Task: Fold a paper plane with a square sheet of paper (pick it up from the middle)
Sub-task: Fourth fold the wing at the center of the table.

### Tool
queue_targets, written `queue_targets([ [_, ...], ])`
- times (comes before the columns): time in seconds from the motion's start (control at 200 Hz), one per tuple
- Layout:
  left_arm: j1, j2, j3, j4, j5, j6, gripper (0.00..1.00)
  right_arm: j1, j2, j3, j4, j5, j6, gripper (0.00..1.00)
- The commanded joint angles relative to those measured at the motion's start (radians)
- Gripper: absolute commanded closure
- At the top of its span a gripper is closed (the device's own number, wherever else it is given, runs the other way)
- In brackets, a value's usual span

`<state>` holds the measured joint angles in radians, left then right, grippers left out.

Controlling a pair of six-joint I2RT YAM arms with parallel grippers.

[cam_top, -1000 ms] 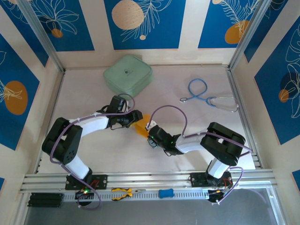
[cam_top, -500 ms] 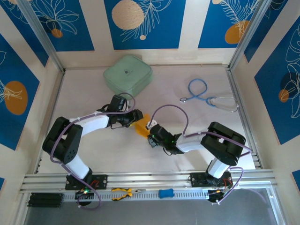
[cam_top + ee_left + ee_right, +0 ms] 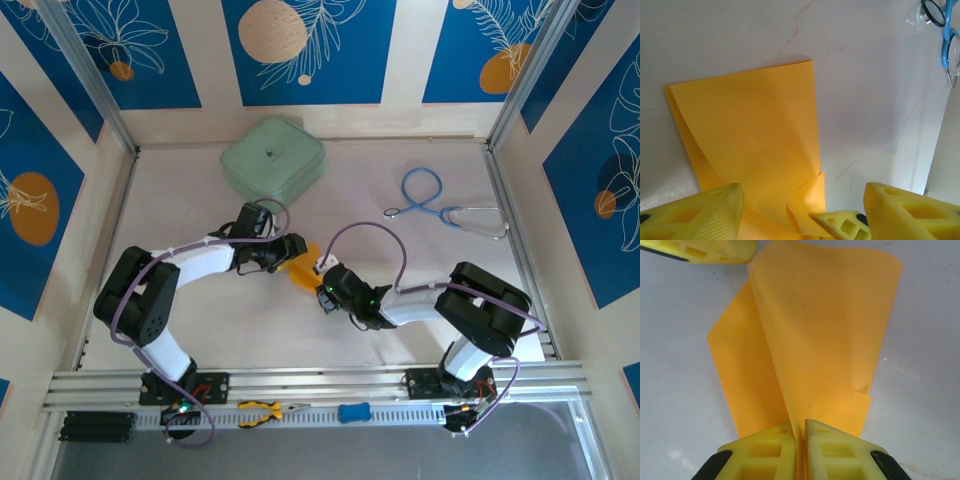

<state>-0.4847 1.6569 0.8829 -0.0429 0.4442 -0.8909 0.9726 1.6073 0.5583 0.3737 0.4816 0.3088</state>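
Sitting mid-table between the two arms: square sheet of paper (image 3: 303, 268), orange-yellow, partly doubled over on itself. In the right wrist view the paper (image 3: 825, 330) has one layer flat on the table and a second layer curving up off it, no sharp crease along the bend. In the left wrist view it (image 3: 755, 145) shows the same loose curl along its left edge, with a small corner turned up at the near side.

Right gripper (image 3: 801, 432): jaws pressed together, pinching the near edge of the lifted layer. From above, it (image 3: 320, 272) sits at the sheet's right side.

Left gripper (image 3: 802, 197): jaws wide apart, straddling the near end of the sheet and clamping nothing. From above, it (image 3: 291, 252) is at the sheet's left edge. One of its fingers (image 3: 705, 251) shows at the sheet's far corner in the right wrist view.

Farther out:
- mint-green case (image 3: 272, 158) at the back, well apart
- blue stethoscope (image 3: 440, 205) back right
- yellow-handled pliers (image 3: 262, 410) on the front rail, by a small blue item (image 3: 353, 411)
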Motion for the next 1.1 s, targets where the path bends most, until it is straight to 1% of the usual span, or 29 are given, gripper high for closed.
queue_targets([
  [0.0, 0.006, -0.053, 0.002, -0.006, -0.030, -0.008, 0.23, -0.006, -0.012, -0.008, 0.013, -0.001, 0.017, 0.87],
  [0.03, 0.006, -0.062, 0.003, -0.012, -0.039, -0.005, 0.21, -0.007, -0.012, -0.009, 0.013, 0.000, 0.016, 0.87],
  [0.065, 0.007, -0.068, 0.007, -0.021, -0.043, 0.004, 0.20, -0.006, -0.012, -0.009, 0.012, 0.002, 0.019, 0.87],
  [0.21, 0.007, -0.061, 0.012, -0.039, -0.039, 0.006, 0.20, -0.006, -0.007, -0.010, 0.019, 0.004, 0.024, 0.87],
  [0.515, 0.007, -0.007, 0.016, -0.023, -0.001, -0.018, 0.26, -0.007, -0.016, -0.021, 0.041, 0.005, 0.036, 0.88],
  [0.68, 0.006, 0.032, 0.040, -0.017, 0.024, -0.022, 0.31, -0.008, -0.023, -0.028, 0.054, -0.002, 0.033, 0.88],
  [0.785, 0.007, 0.050, 0.053, -0.017, 0.032, -0.016, 0.40, -0.008, -0.027, -0.025, 0.040, -0.017, 0.023, 0.87],
  [0.835, 0.007, 0.058, 0.061, -0.020, 0.034, -0.011, 0.48, -0.008, -0.029, -0.013, 0.006, -0.023, 0.023, 0.86],
  [0.945, 0.007, 0.063, 0.071, -0.028, 0.030, -0.004, 0.70, -0.008, -0.036, 0.016, -0.074, -0.034, 0.027, 0.83],
  [1.03, 0.006, 0.057, 0.075, -0.034, 0.022, 0.000, 0.81, -0.005, -0.038, 0.038, -0.128, -0.041, 0.030, 0.81],
  [1.095, 0.007, 0.053, 0.076, -0.038, 0.018, 0.002, 0.86, -0.001, -0.038, 0.055, -0.180, -0.034, 0.030, 0.80],
])
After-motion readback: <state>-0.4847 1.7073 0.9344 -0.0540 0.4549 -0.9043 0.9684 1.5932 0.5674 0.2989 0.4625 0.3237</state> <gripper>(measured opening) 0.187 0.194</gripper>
